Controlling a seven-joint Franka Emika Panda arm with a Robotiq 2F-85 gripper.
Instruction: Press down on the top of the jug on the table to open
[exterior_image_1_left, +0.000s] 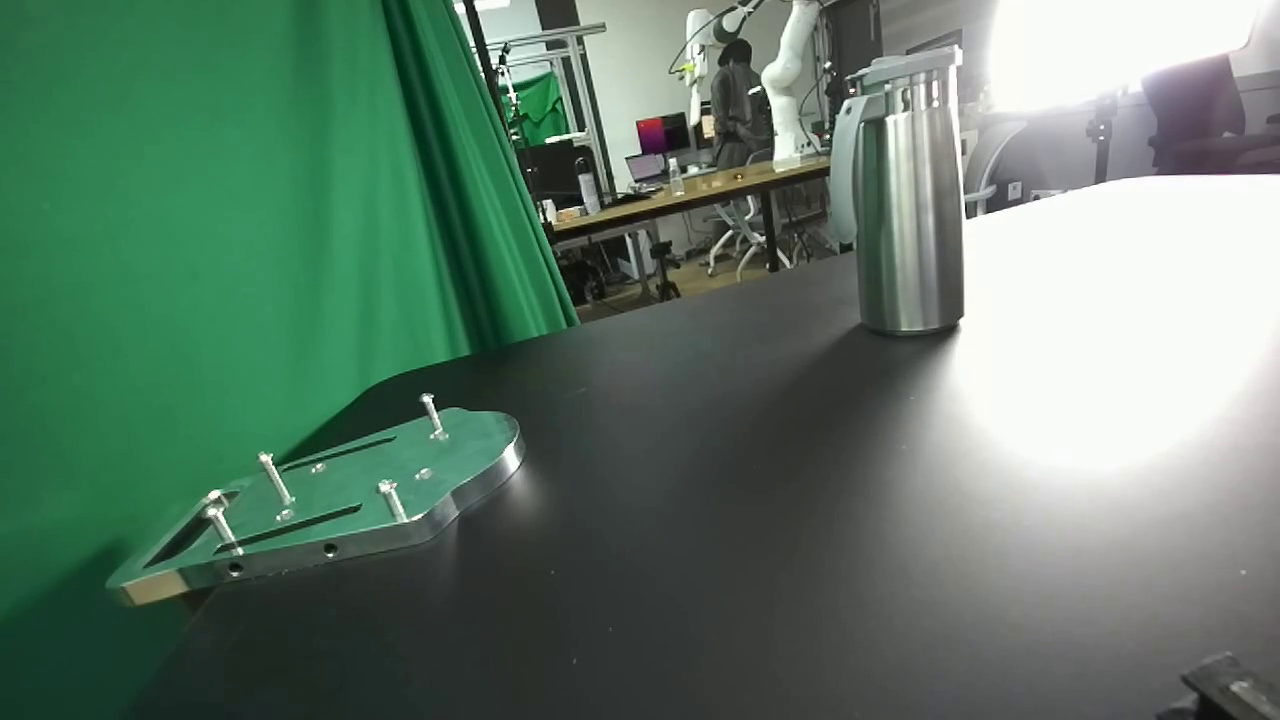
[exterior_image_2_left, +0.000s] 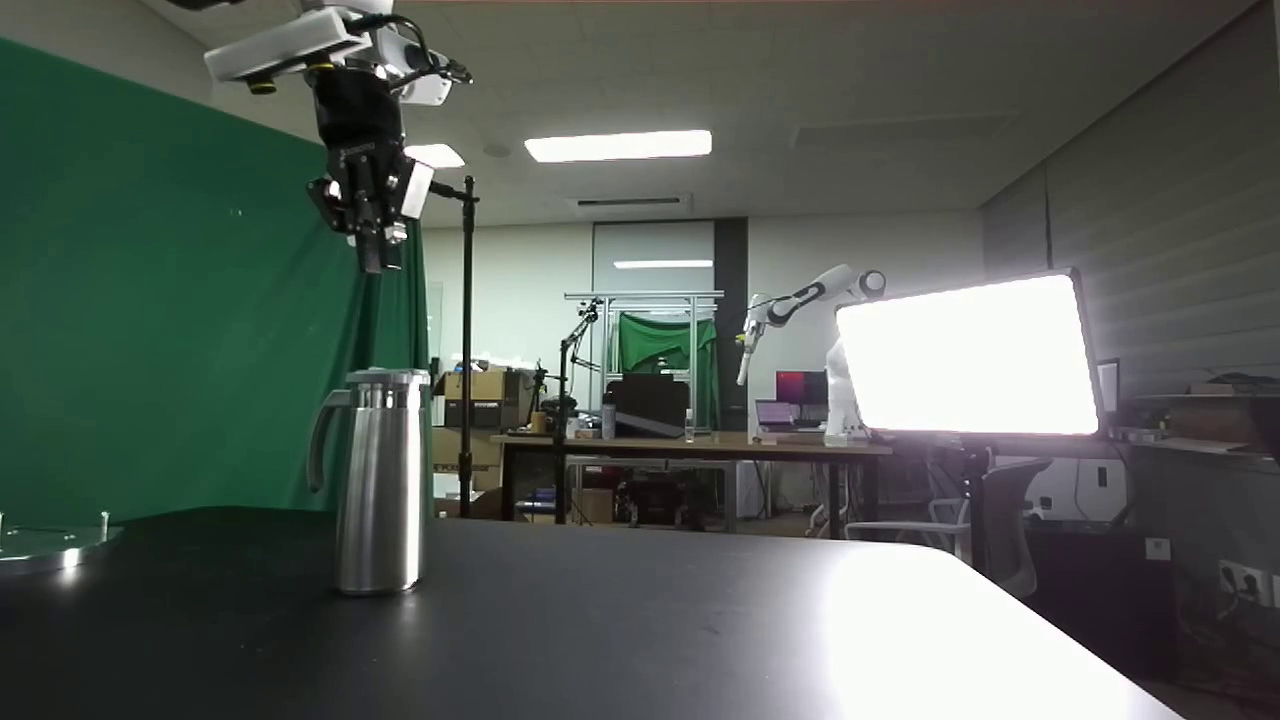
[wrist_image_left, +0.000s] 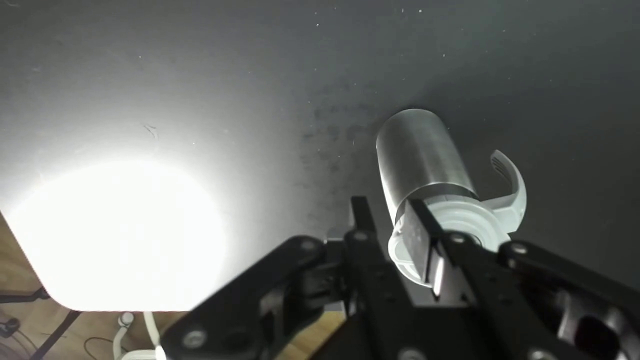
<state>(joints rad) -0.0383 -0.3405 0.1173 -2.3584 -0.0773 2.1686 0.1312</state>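
Black table (exterior_image_1_left: 690, 540): glare (exterior_image_1_left: 1110, 380) whitens a patch of it in every view; if I steer by that patch, I could misread my height.
Light panel (exterior_image_2_left: 965, 360): the likely cause of that glare, so I'd trust the darker side of the table.
Steel jug (exterior_image_2_left: 382, 500): upright on the table in both exterior views; tall on a small base, so an off-centre push could tip or slide it.
Gripper (wrist_image_left: 387, 217): above the jug and clear of it, fingers (wrist_image_left: 416, 237) a narrow gap apart, holding nothing. Coming down like this, I might land one finger on the jug and miss with the other — bringing them together first seems wiser.
Handle (wrist_image_left: 518, 196): juts sideways from the jug; a drift that way during the descent could catch it and twist the jug.
Grey lid (wrist_image_left: 462, 212): partly behind a finger in my wrist view, so I can't make out just where to press; the wrong spot would likely leave it unopened.
Worktops: two — the black one and a wooden workbench (exterior_image_2_left: 680, 447) in the background.
Standing light panels: one.
Jugs: one.
Bolt plate (exterior_image_1_left: 475, 440): one, well apart from the jug.
Grippers: one.
Handles: one.
Lids: one.
Fingers: two.
Bolts (exterior_image_1_left: 393, 500): at least four on the plate; a fifth may hide behind another.
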